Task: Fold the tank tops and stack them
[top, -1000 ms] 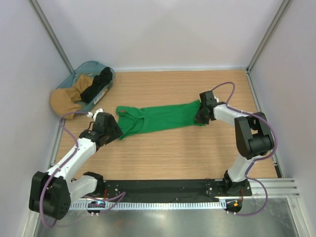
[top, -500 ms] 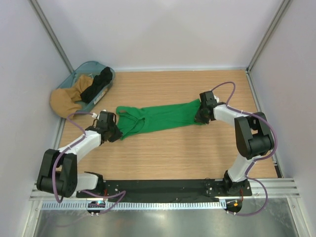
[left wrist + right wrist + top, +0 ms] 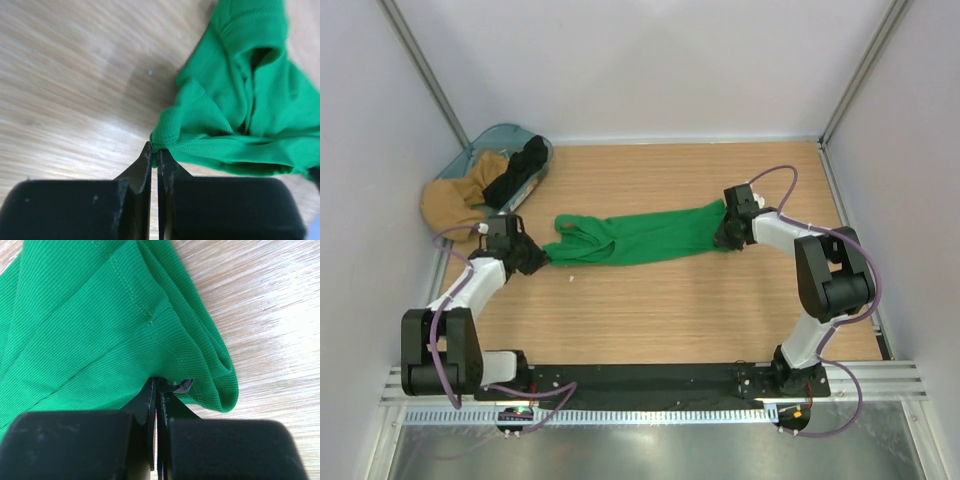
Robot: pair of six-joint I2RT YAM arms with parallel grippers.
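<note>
Though rumpled, green tank top [image 3: 640, 236] outstretched.

Bare wood of the table [image 3: 670, 320] is left open from 4 to 8 o'clock, between the arm bases and the green tank top [image 3: 640, 238]. That garment is stretched across the middle from 9 to 3 o'clock, pinched at its ends by the left gripper [image 3: 538, 258] and right gripper [image 3: 722, 240]. More bare wood is seen toward 12 o'clock. The 10 o'clock corner is blocked by a blue basket [image 3: 542, 150] heaped with tan cloth [image 3: 455, 205] and a black tank top [image 3: 520, 170]. Walls [image 3: 620, 70] close three sides.
</note>
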